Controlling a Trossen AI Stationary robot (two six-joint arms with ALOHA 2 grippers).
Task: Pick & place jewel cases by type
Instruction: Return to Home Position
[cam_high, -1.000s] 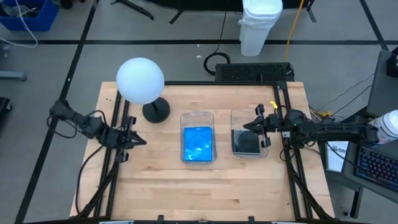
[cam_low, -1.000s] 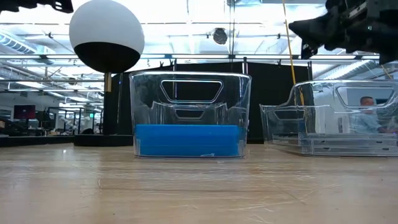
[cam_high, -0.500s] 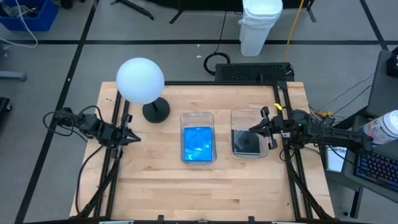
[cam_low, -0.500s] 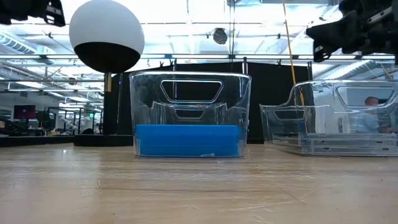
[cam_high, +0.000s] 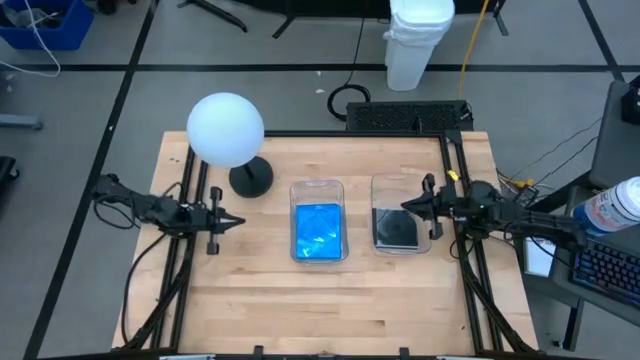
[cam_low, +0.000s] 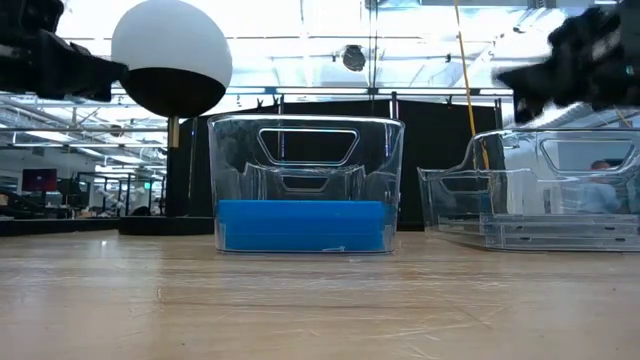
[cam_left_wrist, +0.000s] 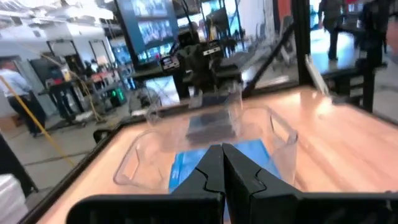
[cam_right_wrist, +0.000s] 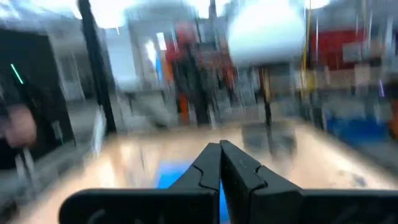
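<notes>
**Both claws empty, cases sorted into the two bins**

- Blue jewel cases (cam_high: 319, 230): stacked flat in the left clear bin (cam_high: 316, 185), mid-table. In the low view the blue stack (cam_low: 300, 225) spans most of the bin's width, well below its rim.
- Black jewel cases (cam_high: 396, 230): flat in the right clear bin (cam_high: 400, 181), just beside the blue one. The bins stand side by side, with a small gap between them.
- No cases show loose on the table (cam_high: 320, 310).
- Left claw (cam_high: 235, 221): over the table's left side, near the rail, pointing toward the blue bin and well apart from it. Wrist view shows the fingers (cam_left_wrist: 211, 163) pinched together with nothing between them.
- Right claw (cam_high: 407, 206): at the right bin's outer edge, pointing inward. The low view puts it above the bin's rim, not touching. Fingers (cam_right_wrist: 208, 163) are pressed together, holding nothing.
- White globe lamp (cam_high: 225, 129): stands at the table's back left, behind the left claw.
</notes>
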